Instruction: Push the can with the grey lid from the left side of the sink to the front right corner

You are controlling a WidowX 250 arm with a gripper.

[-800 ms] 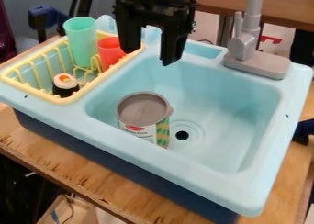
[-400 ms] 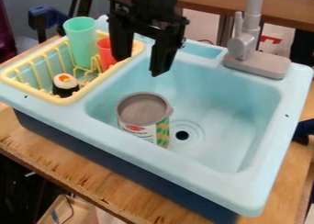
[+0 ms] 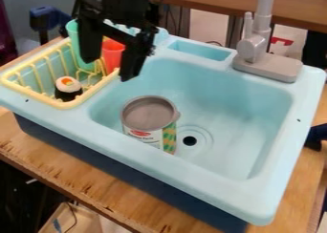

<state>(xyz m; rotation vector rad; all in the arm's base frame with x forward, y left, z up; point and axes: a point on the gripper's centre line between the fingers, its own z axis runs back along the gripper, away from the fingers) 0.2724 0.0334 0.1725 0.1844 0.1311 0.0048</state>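
The black gripper [image 3: 110,68] hangs at the upper left, over the drying rack's right side and the sink's back left corner. Its two fingers stand apart, open, with the red cup [image 3: 112,54] seen between and behind them. A green cup [image 3: 81,50] is partly hidden behind the left finger. The sushi piece [image 3: 68,88] lies in the yellow rack [image 3: 75,102], lower left of the gripper. A can with a grey lid [image 3: 149,113] stands in the sink basin, below and right of the gripper.
The light blue sink [image 3: 223,103] has a drain [image 3: 190,141] right of the can. A grey faucet [image 3: 256,46] rises at the back right. The sink rests on a wooden table [image 3: 96,191], and a blue clamp [image 3: 49,18] stands behind the rack.
The gripper has moved left and somewhat lower, from above the sink's back edge to beside the rack. The cups, sushi piece and can have not moved.
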